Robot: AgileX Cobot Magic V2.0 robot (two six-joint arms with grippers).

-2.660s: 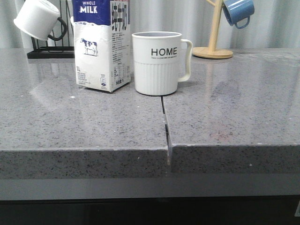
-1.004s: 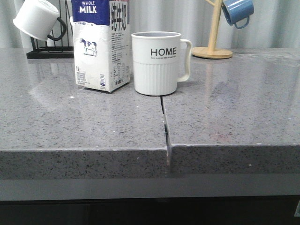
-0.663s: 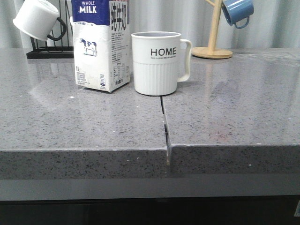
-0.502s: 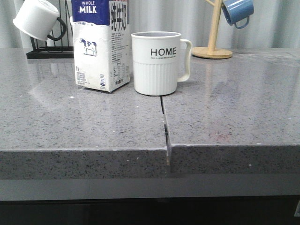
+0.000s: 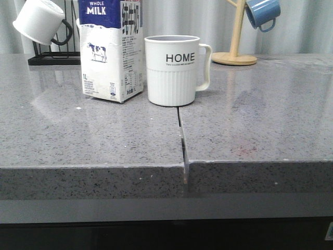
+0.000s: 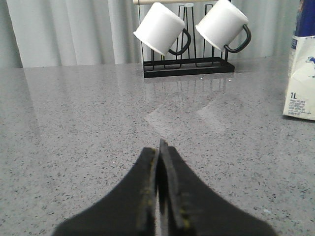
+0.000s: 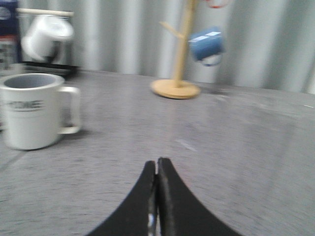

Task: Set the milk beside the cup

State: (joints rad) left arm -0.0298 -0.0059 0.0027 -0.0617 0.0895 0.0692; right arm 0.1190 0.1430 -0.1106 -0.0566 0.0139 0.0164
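The milk (image 5: pixel 112 49) is a tall white carton with a blue top band and a cow picture, standing upright on the grey counter just left of the cup (image 5: pixel 173 70). That cup is an off-white ribbed mug lettered "HOME", its handle to the right. A narrow gap separates the two. The milk's edge (image 6: pixel 301 73) also shows in the left wrist view, the cup (image 7: pixel 30 110) in the right wrist view. My left gripper (image 6: pixel 159 147) is shut and empty, low over bare counter. My right gripper (image 7: pixel 157 164) is shut and empty, well away from the cup. Neither arm appears in the front view.
A black rack (image 6: pixel 187 68) with white black-handled mugs (image 6: pixel 160 28) stands at the back left. A wooden mug tree (image 5: pixel 235 54) holding a blue mug (image 5: pixel 263 13) stands at the back right. A seam (image 5: pixel 181 136) splits the counter in front of the cup.
The front view has shifted slightly, so everything sits a little to the left. The milk and cup keep their places relative to each other.
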